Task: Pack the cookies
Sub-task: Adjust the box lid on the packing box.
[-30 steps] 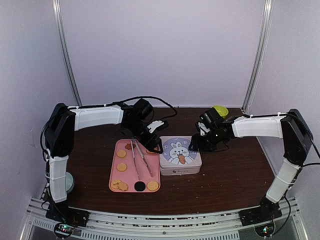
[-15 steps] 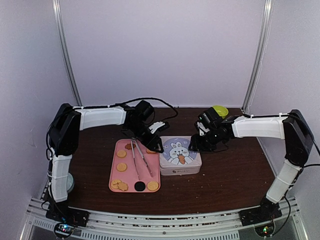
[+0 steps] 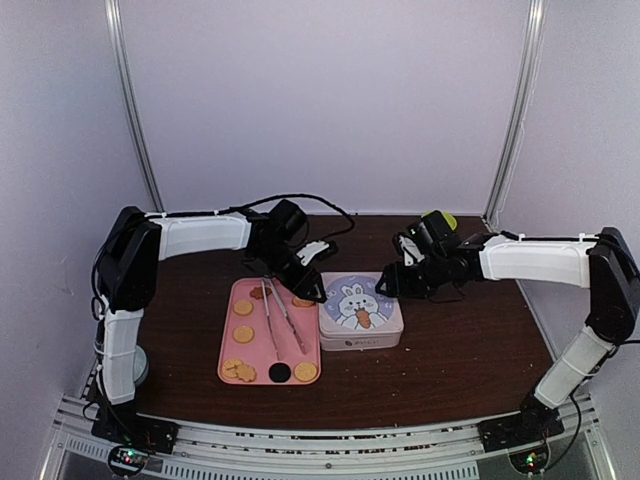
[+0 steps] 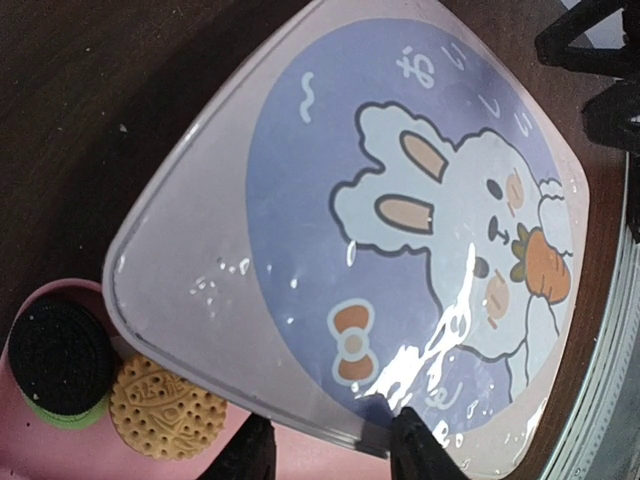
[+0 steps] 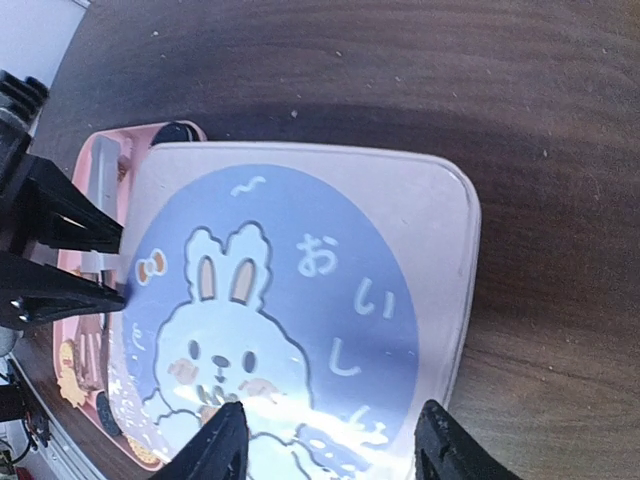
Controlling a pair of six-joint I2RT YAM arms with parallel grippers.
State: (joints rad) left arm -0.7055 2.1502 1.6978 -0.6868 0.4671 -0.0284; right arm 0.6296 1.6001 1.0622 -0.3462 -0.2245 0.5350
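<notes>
Golden cookies (image 3: 243,308) and one black cookie (image 3: 280,373) lie on a pink tray (image 3: 226,350), with metal tongs (image 3: 280,322) across it. A closed tin with a rabbit lid (image 3: 360,310) stands right of the tray. My left gripper (image 3: 308,288) is open at the tin's far left corner; in the left wrist view (image 4: 333,452) its jaws straddle the lid's edge (image 4: 400,240), beside a golden cookie (image 4: 165,405) and a black one (image 4: 60,355). My right gripper (image 3: 385,287) is open at the tin's far right edge, its jaws spread wide over the lid (image 5: 330,452).
A yellow-green object (image 3: 440,220) sits at the back right behind the right arm. A grey round object (image 3: 140,366) stands by the left arm's base. The left gripper's black fingers (image 5: 55,250) show at the lid's left side in the right wrist view.
The right arm has shifted a little to the right and back, its gripper still at the tin's edge. The left gripper has barely moved.
</notes>
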